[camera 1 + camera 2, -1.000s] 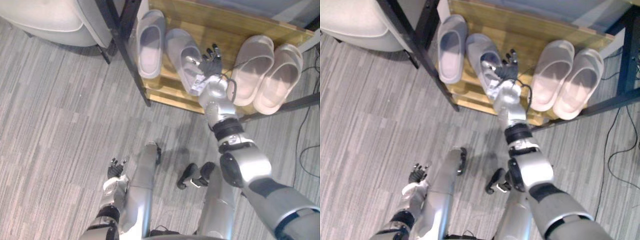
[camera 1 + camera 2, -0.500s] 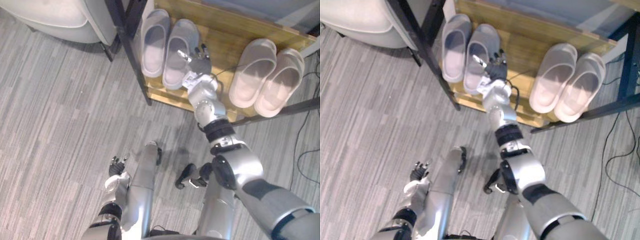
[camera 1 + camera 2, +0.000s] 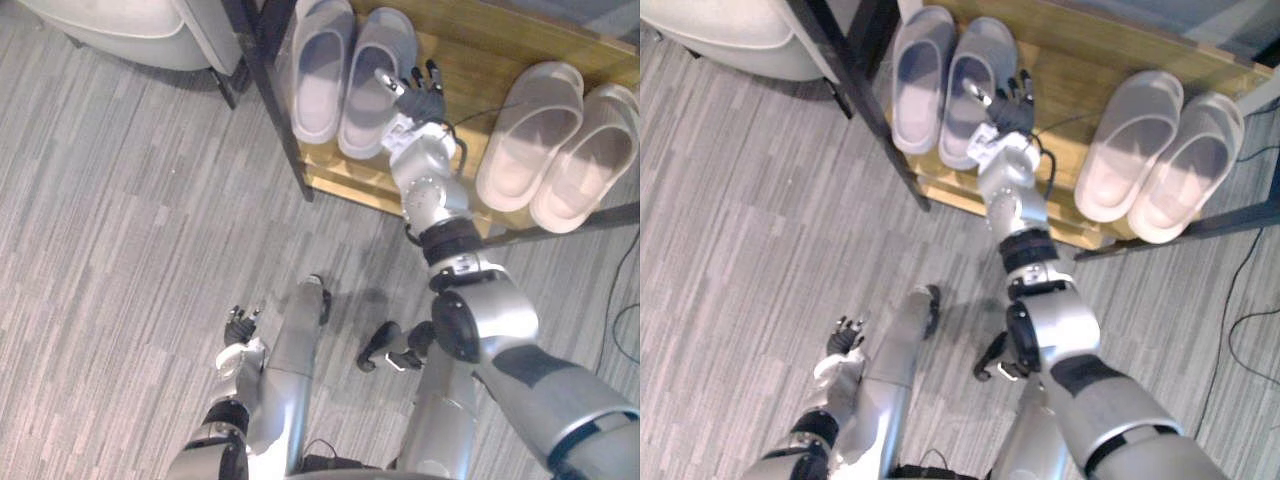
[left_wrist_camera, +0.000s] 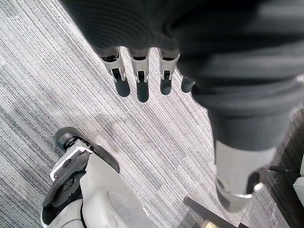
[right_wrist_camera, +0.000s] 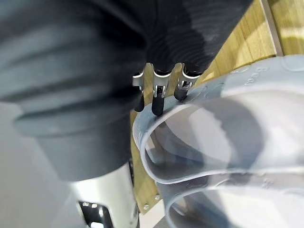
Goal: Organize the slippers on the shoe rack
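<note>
Fingers (image 5: 159, 100), right hand (image 3: 424, 106), against grey slipper (image 3: 375, 70); pale pair (image 3: 525, 135) apart.

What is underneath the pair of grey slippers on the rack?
The wooden shelf board: its planks show around both grey slippers. The part of the board directly beneath their soles is covered, so anything there cannot be seen.

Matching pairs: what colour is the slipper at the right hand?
Pale grey slide slipper, clearest in left eye view.
</note>
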`<state>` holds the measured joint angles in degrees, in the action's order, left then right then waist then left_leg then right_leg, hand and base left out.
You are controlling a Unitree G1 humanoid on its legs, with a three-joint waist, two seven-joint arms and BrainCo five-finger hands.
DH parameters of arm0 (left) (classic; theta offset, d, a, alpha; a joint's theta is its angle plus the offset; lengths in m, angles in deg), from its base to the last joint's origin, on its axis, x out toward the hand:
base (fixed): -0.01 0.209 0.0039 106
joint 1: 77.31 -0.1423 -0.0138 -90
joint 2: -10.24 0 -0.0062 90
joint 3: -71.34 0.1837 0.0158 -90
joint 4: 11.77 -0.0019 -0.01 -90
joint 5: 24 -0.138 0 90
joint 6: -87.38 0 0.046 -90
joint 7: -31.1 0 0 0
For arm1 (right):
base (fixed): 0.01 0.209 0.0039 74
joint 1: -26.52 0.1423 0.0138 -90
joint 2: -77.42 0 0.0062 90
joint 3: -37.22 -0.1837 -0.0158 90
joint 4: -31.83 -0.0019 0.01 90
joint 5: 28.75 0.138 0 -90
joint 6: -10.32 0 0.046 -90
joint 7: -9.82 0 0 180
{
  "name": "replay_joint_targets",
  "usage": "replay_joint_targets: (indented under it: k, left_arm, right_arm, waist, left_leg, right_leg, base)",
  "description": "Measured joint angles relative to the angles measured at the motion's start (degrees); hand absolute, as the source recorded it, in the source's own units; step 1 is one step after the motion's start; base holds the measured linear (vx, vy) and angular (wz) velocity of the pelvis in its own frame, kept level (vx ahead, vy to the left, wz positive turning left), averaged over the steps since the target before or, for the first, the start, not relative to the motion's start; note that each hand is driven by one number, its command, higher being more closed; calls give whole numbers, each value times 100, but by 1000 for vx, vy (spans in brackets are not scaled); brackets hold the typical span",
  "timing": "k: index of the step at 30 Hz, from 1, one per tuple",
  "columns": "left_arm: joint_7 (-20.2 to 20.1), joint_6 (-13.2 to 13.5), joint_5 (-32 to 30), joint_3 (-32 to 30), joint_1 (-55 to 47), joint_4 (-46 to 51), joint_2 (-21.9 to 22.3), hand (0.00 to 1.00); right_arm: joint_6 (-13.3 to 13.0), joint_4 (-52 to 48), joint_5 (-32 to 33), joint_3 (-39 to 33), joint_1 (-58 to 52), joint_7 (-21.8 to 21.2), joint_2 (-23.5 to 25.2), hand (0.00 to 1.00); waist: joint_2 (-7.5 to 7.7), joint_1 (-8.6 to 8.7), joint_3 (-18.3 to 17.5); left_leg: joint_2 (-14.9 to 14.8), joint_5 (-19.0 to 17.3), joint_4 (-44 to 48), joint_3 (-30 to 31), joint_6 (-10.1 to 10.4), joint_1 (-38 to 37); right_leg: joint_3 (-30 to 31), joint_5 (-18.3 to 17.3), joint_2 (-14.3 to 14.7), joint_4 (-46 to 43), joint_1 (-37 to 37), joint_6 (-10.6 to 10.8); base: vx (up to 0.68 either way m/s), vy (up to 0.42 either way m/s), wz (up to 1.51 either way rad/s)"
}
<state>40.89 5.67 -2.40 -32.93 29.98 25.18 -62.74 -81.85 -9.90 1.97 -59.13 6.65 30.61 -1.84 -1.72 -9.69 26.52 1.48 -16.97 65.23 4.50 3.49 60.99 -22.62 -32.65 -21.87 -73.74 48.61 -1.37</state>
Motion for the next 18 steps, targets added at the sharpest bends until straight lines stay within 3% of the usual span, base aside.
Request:
replay_joint_targets:
  k: [4, 10, 12, 15, 18]
  left_arm:
    - [-11, 6, 0, -2, -6, 5, -3, 0]
    - [-133, -3, -31, -96, -235, 161, -14, 0]
    - [-197, -12, -154, -69, -392, 193, -53, 0]
    - [-284, -23, -262, 111, -600, 182, -211, 0]
    - [-378, -28, -487, 533, -819, 139, -418, 0]
  right_arm:
    - [48, -101, -563, 21, -201, -9, -10, 0]
    - [196, -1346, -1652, 390, -1582, -128, 112, 0]
    - [230, -2013, -2128, 619, -2335, -228, 199, 0]
    - [222, -2712, -2640, 892, -3444, -334, 296, 0]
    - [202, -2778, -3143, 1058, -4562, -563, 291, 0]
  waist:
    - [12, 30, 7]
    - [54, 158, 23]
    - [108, 287, 11]
    - [222, 432, -30]
    - [332, 521, -91]
  left_leg:
    - [-26, -8, 4, -62, -17, -152]
    - [-224, -39, -404, -224, -78, -974]
    - [-324, 26, -817, -394, -146, -1466]
    - [-444, 221, -1529, -649, -155, -2182]
    - [-464, 439, -2293, -720, -146, -2889]
  right_leg:
    - [75, 37, 15, 35, -111, -58]
    - [96, 173, 221, 588, -860, 60]
    - [100, 365, 264, 983, -1280, -25]
    - [93, 607, 363, 1650, -1866, 30]
    - [19, 897, 539, 2439, -2504, 78]
  base:
    - [-4, 13, -7]
    - [2, 23, -16]
    - [38, 17, -12]
    - [64, -11, -12]
    - [101, -7, -10]
